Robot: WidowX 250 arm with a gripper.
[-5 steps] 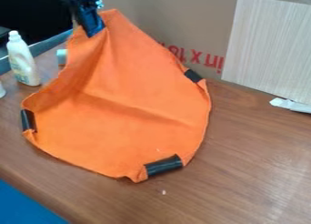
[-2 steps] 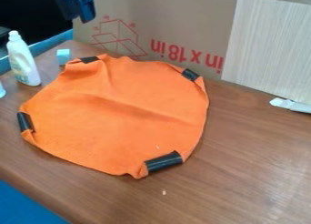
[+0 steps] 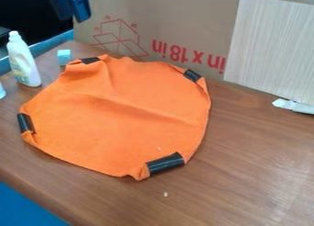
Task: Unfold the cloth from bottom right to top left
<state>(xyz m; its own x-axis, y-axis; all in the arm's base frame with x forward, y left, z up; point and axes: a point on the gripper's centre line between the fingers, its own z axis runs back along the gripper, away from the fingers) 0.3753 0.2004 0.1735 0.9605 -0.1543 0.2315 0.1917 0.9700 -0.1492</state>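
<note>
The black boxy gripper (image 3: 75,15), empty, open or closed I cannot tell, should be withdrawing without brushing the spread orange fabric cloth (image 3: 122,124).

Soft light, pale sheen low right on the tabletop (image 3: 270,183)

Black arm (image 3: 78,8), high upper left
</note>
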